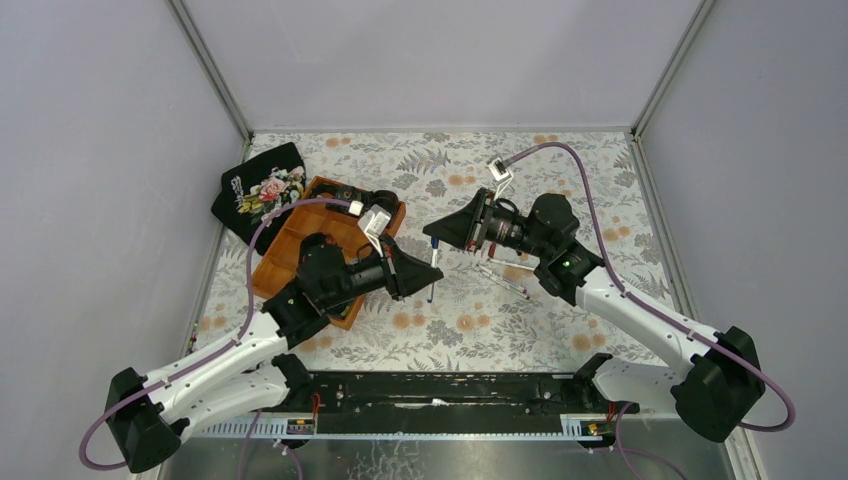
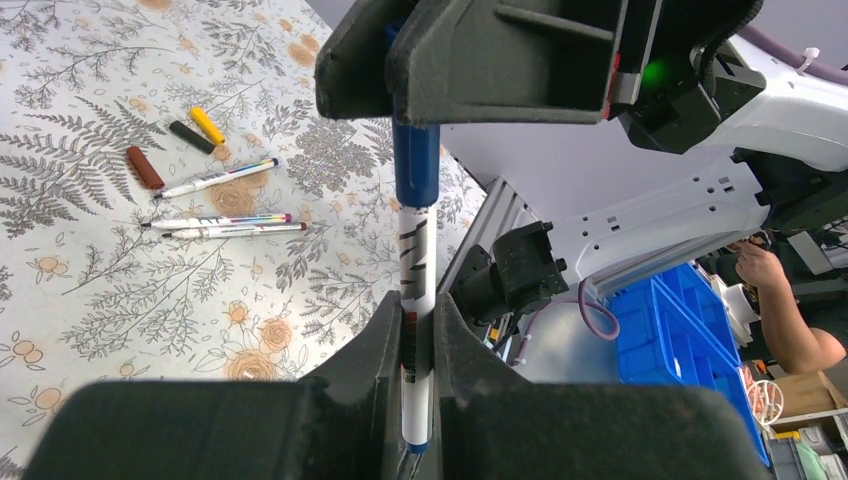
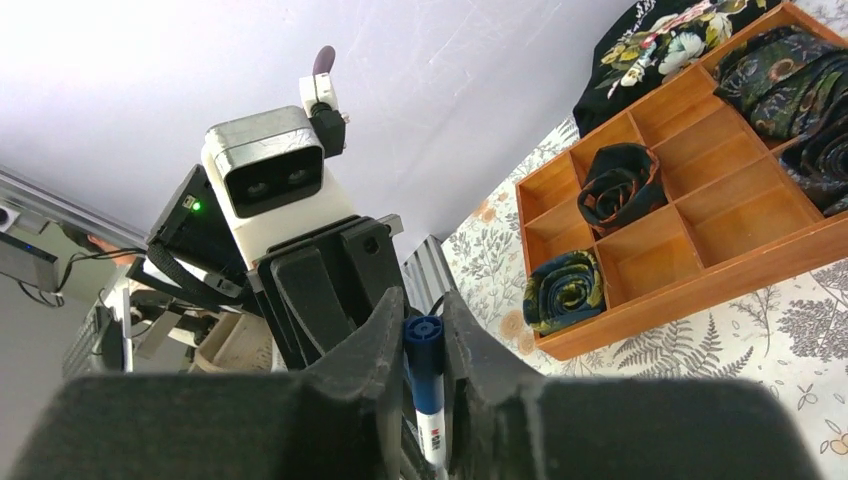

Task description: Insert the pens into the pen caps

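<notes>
Left gripper (image 2: 416, 335) clamped on pen (image 2: 415, 250) mid-table. Right gripper (image 3: 422, 310) straddles the blue cap (image 3: 424, 352) on its far end; can't tell if it's gripping.

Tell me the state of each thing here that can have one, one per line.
Left gripper: shut on pen
Right gripper: shut on blue cap
Pen: tip inside blue cap
Three other pens: lying flat, uncapped
Red cap: lying loose
Black cap: lying loose
Yellow cap: lying loose
</notes>
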### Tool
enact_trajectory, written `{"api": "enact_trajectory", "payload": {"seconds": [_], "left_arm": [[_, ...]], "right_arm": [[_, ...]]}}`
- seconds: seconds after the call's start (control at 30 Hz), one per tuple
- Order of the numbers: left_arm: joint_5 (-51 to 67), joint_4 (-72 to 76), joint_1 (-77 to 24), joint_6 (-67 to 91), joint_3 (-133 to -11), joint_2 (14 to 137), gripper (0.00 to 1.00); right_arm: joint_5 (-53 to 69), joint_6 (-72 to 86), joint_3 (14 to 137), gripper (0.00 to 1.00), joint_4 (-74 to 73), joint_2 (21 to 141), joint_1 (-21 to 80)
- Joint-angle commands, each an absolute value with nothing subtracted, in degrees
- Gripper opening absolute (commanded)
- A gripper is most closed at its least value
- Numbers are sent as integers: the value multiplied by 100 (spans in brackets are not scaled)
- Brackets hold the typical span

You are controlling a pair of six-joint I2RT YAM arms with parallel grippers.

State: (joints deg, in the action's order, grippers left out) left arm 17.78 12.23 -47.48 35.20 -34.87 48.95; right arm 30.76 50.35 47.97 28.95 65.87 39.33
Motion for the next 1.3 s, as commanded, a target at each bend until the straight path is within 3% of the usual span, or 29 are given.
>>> {"api": "enact_trajectory", "payload": {"seconds": [0.0, 0.1, 0.53, 0.9, 1.03, 1.1, 1.17, 1.27], "left_arm": [[1757, 1698, -4729, 3542, -3537, 4812, 0], [1646, 1784, -4731, 3559, -3603, 4803, 0], [1050, 1655, -4703, 3309, -4375, 4844, 0], [1234, 1817, -4291, 3289, -4659, 4917, 0], [956, 1189, -4206, 3006, -4573, 4926, 0], [655, 504, -4202, 2826, -4483, 5008, 0], [458, -69, -4202, 2791, -4234, 5111, 0], [299, -614, -4211, 3028, -3735, 5300, 0]], "right_arm": [[3566, 4936, 4918, 13, 2995, 6563, 3955], [3633, 4883, 4755, 0, 2779, 6486, 3955], [4183, 5222, 3850, 0, 2481, 6400, 4157], [4227, 5572, 3282, 0, 2547, 6543, 4956], [3563, 5059, 3501, 0, 1668, 6255, 4971], [2696, 4465, 3986, 8, 644, 6101, 4966], [1700, 3894, 4559, 33, -220, 6017, 4957], [253, 3411, 5221, 59, -1003, 5962, 4930]]}}
